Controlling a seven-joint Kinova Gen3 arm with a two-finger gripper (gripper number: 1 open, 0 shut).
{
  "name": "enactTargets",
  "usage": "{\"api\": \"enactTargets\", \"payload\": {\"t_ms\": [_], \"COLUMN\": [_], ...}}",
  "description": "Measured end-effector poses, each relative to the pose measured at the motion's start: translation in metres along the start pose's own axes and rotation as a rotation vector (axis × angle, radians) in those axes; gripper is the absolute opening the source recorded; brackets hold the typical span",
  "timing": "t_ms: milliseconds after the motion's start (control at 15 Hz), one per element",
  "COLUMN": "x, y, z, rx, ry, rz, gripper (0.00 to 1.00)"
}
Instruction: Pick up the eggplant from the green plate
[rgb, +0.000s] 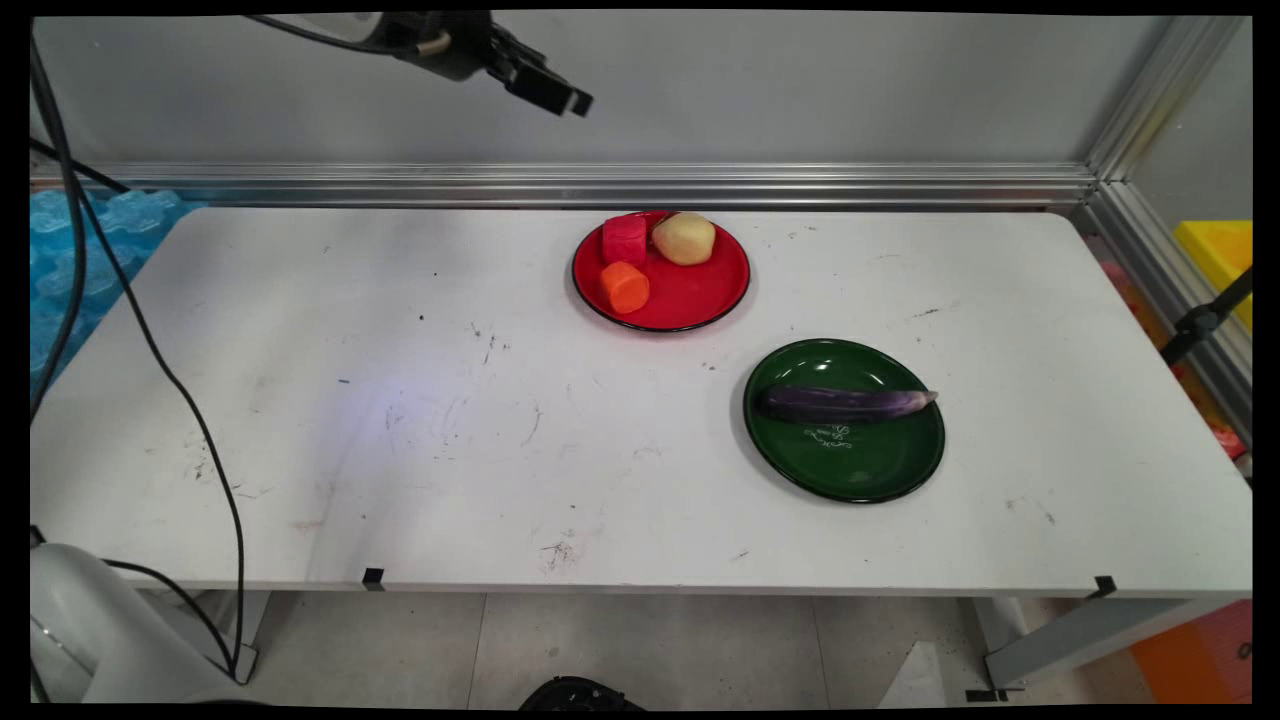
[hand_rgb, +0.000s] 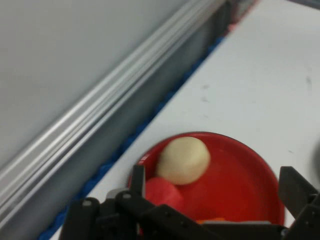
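My gripper (rgb: 562, 97) hangs high near the top edge, above and left of a red plate (rgb: 700, 290) at the table's back middle. The plate holds a red block (rgb: 624, 238), a pale potato (rgb: 685, 238) and an orange carrot piece (rgb: 625, 286). In the hand view the gripper (hand_rgb: 217, 192) is open with nothing held; the red plate (hand_rgb: 240, 175), potato (hand_rgb: 183, 160) and red block (hand_rgb: 162, 195) show far below between its fingers. A green plate (rgb: 860, 460) to the right front carries a purple eggplant (rgb: 845, 403).
An aluminium rail (rgb: 600, 185) runs along the table's back edge and up the right corner. Blue bubble wrap (rgb: 90, 250) lies off the left end. Black cables (rgb: 200, 430) hang over the left side. A yellow box (rgb: 1215, 250) stands beyond the right edge.
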Motion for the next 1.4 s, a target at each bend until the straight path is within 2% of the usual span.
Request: {"api": "enactTargets", "payload": {"t_ms": [467, 933, 1133, 1400], "x": [0.009, 0.019, 0.023, 0.025], "y": [0.038, 0.077, 0.093, 0.111], "z": [0.025, 0.06, 0.08, 0.109], "rx": [-0.155, -0.299, -0.343, -0.38], "ry": [-0.052, -0.113, -0.137, -0.164], "rz": [0.164, 0.369, 0.436, 0.497], "gripper": [1.0, 1.0, 1.0, 1.0]}}
